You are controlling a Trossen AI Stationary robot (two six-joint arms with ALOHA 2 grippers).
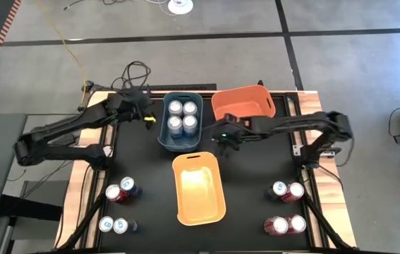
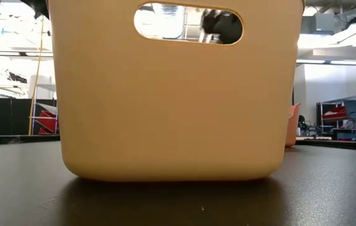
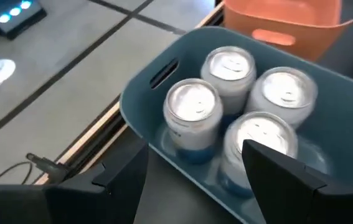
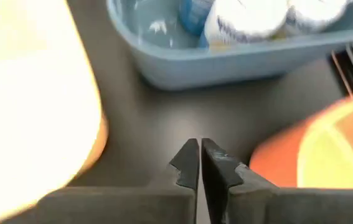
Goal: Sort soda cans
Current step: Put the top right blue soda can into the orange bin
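Four silver-topped soda cans stand upright in the blue bin, also seen in the left wrist view as cans. My left gripper hovers open and empty just left of that bin. My right gripper is shut and empty over the bare table between the blue, orange and yellow bins. Other cans stand on the table: a red one beside a blue one, two light ones, a light and a red one, and two red ones.
The orange bin sits at the far right of the blue bin, and the yellow bin lies near the table's middle and fills the low view. Bare black table shows between the can groups and the yellow bin.
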